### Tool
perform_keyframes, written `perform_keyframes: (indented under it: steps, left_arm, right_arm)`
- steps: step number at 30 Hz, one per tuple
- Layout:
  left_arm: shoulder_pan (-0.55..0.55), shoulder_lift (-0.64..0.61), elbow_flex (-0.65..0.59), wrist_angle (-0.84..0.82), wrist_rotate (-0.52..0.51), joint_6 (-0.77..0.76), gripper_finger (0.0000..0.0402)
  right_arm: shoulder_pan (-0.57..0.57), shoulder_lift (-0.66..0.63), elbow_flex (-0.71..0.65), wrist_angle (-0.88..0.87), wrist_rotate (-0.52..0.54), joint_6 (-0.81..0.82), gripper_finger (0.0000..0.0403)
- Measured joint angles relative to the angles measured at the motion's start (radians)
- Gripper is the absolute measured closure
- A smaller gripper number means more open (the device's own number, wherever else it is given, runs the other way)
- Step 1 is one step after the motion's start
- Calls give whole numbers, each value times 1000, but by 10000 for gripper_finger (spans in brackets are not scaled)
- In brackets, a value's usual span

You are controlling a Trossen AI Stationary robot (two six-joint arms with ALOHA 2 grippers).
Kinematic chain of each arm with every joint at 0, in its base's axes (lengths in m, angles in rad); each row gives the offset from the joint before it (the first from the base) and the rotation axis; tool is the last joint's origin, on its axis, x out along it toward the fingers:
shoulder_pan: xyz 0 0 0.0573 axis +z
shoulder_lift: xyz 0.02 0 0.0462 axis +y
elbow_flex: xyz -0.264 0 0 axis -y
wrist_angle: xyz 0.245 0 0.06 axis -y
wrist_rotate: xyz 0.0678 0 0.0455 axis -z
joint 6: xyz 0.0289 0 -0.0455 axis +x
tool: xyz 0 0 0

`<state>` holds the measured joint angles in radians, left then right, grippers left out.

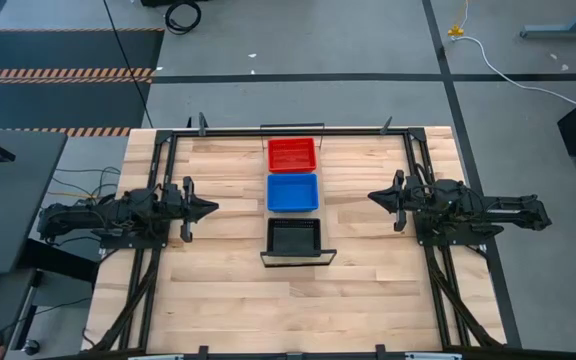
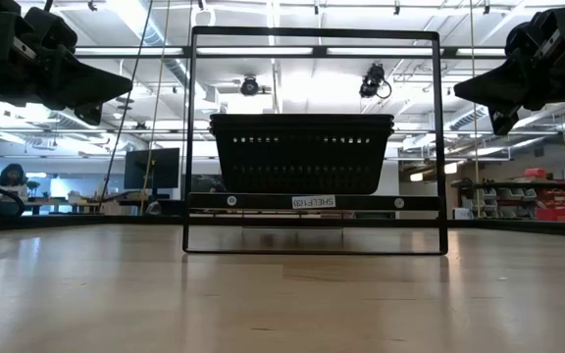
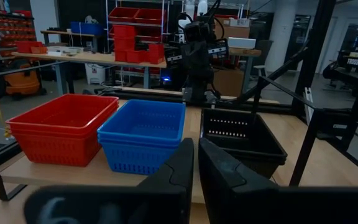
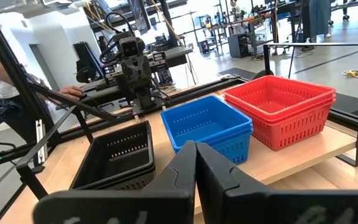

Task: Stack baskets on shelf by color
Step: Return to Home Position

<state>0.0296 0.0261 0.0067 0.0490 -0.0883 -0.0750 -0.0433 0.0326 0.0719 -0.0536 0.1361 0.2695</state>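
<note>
While stacked baskets line the shelf, left gripper and right gripper hang with fingers closed

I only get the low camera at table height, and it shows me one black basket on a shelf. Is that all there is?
Observer: No. From above, blue baskets and red baskets stand in a row behind the black baskets on the shelf, with red farthest from your camera.
Visitor: And what are the dark shapes in my two top corners?
Observer: Those are the robot's arms. The left gripper and the right gripper hang one on either side of the shelf, apart from the baskets. Both are shut and hold nothing.
</note>
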Motion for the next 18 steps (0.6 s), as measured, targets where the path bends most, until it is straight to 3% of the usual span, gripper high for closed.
perform_keyframes:
  steps: [18]
  left_arm:
    - [0,0,0,0,0,0,378]
  right_arm:
    - [0,0,0,0,0,0,388]
